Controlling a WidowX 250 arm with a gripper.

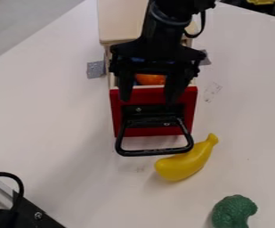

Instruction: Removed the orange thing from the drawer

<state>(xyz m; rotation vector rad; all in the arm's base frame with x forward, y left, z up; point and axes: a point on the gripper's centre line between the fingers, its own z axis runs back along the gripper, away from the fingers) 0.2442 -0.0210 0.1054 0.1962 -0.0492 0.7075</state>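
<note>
Hand (148, 100) — wide above the drawer (188, 109)

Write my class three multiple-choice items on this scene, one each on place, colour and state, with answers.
1. Where is the orange thing?
A) beside the banana
B) in the drawer
C) on the handle

2. What colour is the banana?
A) red
B) blue
C) yellow

3. How are the fingers of the gripper?
A) apart
B) pressed together
C) crossed

Answers:
1. B: it shows behind the red front.
2. C: its whole visible surface is yellow.
3. A: a gap shows between them.
</note>
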